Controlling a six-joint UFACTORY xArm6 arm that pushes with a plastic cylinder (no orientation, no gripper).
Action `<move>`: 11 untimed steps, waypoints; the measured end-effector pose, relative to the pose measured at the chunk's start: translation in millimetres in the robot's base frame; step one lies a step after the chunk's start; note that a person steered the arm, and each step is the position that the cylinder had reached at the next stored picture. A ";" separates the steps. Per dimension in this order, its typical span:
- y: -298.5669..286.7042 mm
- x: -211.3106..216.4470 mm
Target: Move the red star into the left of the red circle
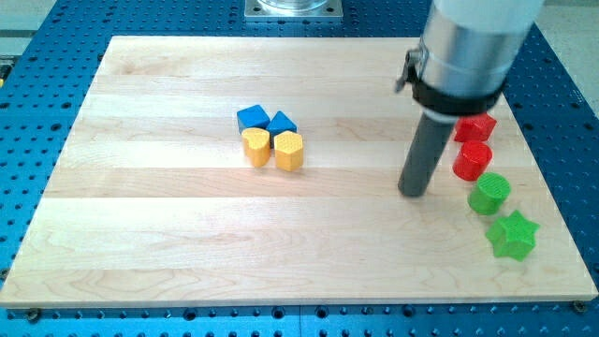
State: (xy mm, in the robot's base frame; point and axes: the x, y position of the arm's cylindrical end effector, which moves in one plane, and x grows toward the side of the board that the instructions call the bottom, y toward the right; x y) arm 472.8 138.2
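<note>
Tip: the tip [413, 193] sits on the board [168, 243], just left of the red column at the view's right; it is a bare rod, with nothing to open or close, and it holds nothing.
Red star: the red star [477, 126] lies near the board's right edge, partly hidden by the arm's housing, so its points are hard to make out.
Red circle: the red circle [473, 160] sits just below the star, touching or nearly so.
Key relation: the star lies up and to the right of the tip, while the goal spot, left of the circle, is about where the tip now stands.
Judgement: the tip probably has to get round to the star's far side before it can push it leftward and down.
Risk: the circle is close enough to be knocked along.
Others: a green circle [489, 194] and green star [512, 235] continue the column downward; two blue blocks [265, 120] and two yellow blocks [273, 148] cluster mid-board, well apart.
</note>
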 end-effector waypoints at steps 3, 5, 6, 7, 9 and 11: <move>192.6 -154.4; 150.8 -96.9; 48.7 -96.2; 78.2 -100.0; 17.9 -62.0; 10.0 -30.2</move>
